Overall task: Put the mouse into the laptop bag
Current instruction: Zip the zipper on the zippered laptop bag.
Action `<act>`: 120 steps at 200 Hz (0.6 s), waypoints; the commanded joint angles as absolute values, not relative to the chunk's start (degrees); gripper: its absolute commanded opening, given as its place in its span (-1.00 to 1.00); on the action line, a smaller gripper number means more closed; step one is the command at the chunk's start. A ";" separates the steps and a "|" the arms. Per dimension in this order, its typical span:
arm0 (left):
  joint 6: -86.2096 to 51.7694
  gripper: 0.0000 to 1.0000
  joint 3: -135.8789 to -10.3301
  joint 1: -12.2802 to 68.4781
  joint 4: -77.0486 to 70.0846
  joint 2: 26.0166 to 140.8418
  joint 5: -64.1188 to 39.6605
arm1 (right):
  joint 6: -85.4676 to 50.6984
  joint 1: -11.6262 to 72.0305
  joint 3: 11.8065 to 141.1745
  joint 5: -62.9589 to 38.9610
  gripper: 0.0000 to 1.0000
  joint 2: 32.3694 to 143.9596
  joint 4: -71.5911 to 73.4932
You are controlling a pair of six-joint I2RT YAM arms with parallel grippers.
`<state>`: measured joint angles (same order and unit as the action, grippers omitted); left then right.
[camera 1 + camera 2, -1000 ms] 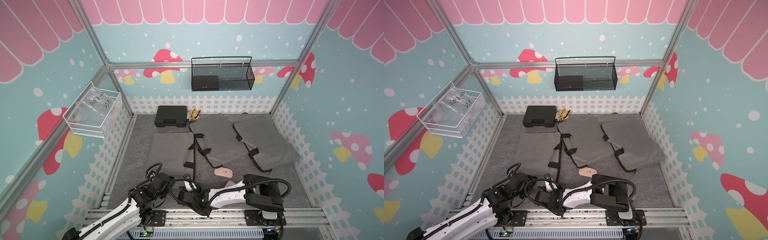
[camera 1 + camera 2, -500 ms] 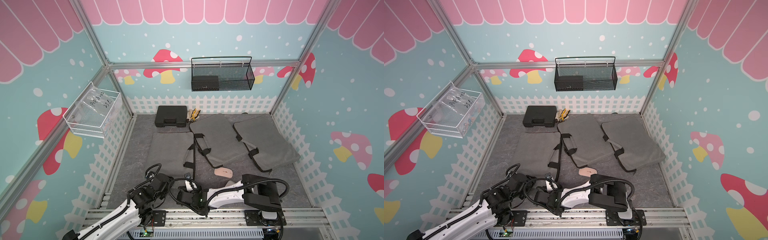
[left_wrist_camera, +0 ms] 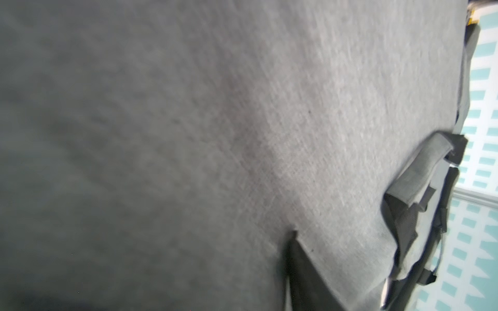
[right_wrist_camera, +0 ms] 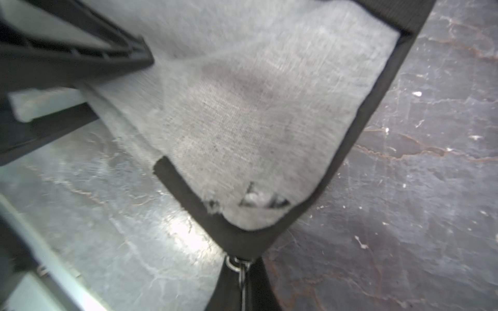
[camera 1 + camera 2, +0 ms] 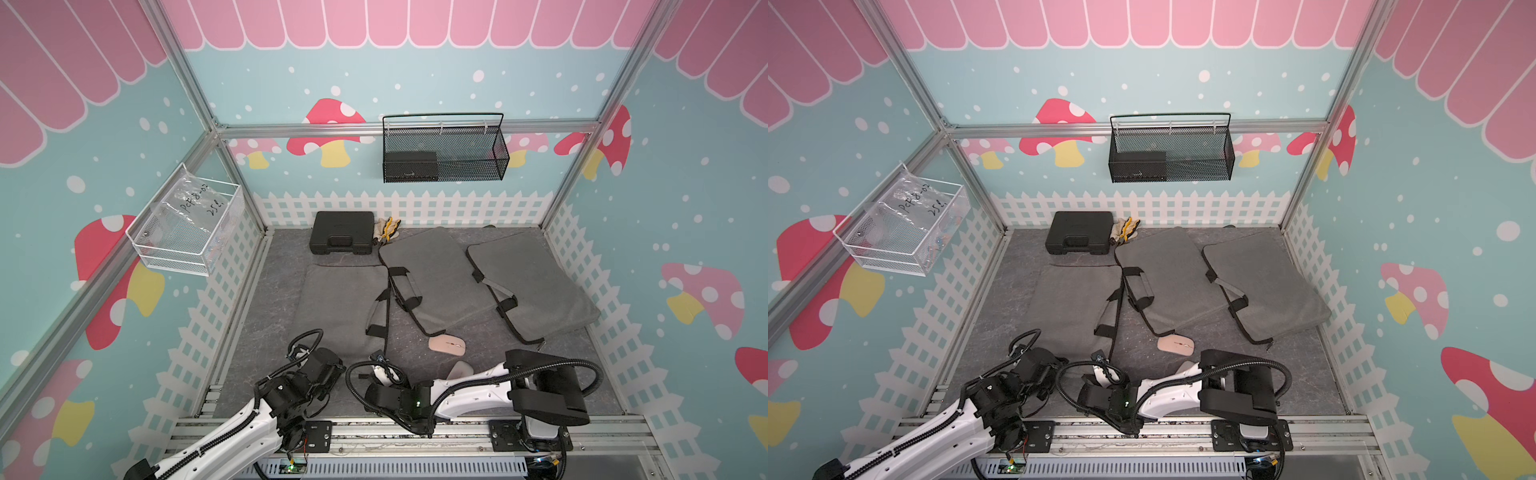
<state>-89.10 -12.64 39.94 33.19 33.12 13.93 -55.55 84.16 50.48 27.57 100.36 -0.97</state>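
**A:** Where does the mouse lie, against the fingers?

**B:** Going left to right, the left gripper [image 5: 328, 368] hangs low over the near edge of the left bag [image 5: 336, 307]. Its camera sees mostly grey woven cloth close up, and its fingers are apart. The right gripper [image 5: 379, 361] sits at that bag's near right corner, fingers pinched together on a small metal zip pull [image 4: 239, 265]. The mouse [image 5: 446, 345] lies to the right of both grippers, apart from them. It rests on the mat [image 5: 270, 299], just before the near corner of the middle bag [image 5: 432, 278].

**A:** What do they look like?

**B:** The mouse is a flat, smooth, pale pink oval. Both bags are soft grey rectangles with black trim and straps. The mat is dark and veined like stone.
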 commanded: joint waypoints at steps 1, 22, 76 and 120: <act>-89.04 -0.48 -14.78 39.56 41.61 31.61 22.08 | -55.29 83.34 46.71 26.00 -1.00 96.76 -1.89; -88.70 -0.70 -15.63 39.23 44.80 29.15 23.58 | -53.77 81.56 43.82 23.95 -1.00 95.50 1.60; -84.68 -1.00 -17.07 34.98 48.40 26.40 22.89 | -49.53 78.54 40.00 19.75 -1.00 93.87 7.84; -79.36 -1.00 -18.67 27.94 50.10 27.03 19.20 | -47.46 75.85 41.88 16.32 -1.00 98.10 9.69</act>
